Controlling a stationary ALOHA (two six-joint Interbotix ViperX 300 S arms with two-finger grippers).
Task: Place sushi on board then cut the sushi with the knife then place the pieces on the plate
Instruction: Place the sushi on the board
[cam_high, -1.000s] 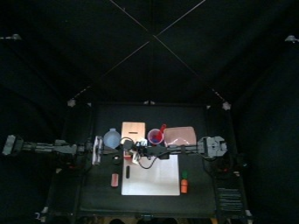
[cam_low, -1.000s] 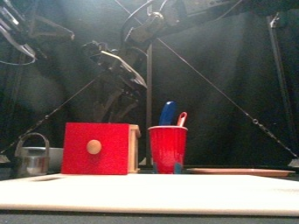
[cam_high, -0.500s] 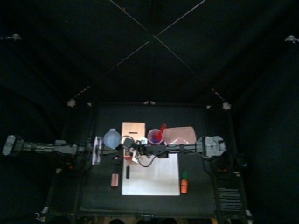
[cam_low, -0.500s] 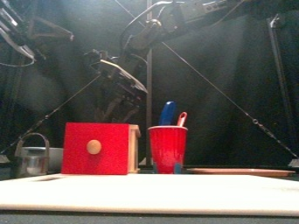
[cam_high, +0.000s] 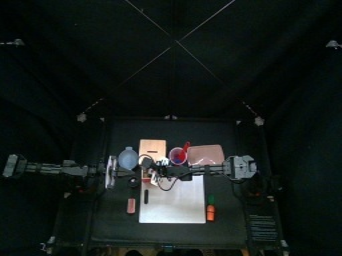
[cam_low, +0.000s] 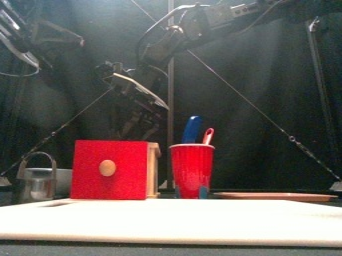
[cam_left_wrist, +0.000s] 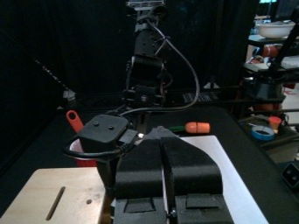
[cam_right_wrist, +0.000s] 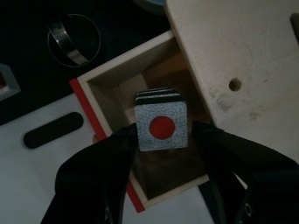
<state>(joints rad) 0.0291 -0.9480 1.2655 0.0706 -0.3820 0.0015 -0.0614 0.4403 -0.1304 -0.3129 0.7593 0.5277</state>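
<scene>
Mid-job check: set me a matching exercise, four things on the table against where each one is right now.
Things:
1. dark toy sushi roll
2. red plastic cup
3. round metal cutter with a wire handle
4. flat pink tray

Places:
A. on the table, right of the cup
B. left of the pale wooden box, front view
C. holds the blue toy knife and red toy knife
D. between the fingers of the right gripper

Pairs: 1-D, 2-C, 3-B, 4-A

A pale wooden box (cam_low: 114, 170) with a red drawer front stands on the worktop (cam_high: 114, 228), its drawer open. A wire-handled metal cutter (cam_low: 38, 182) sits left of it and a red cup (cam_low: 191, 168) just right. A blue-grey bowl (cam_high: 128, 158) is nearby, and an orange toy food (cam_high: 210, 211) lies toward the front right.
</scene>
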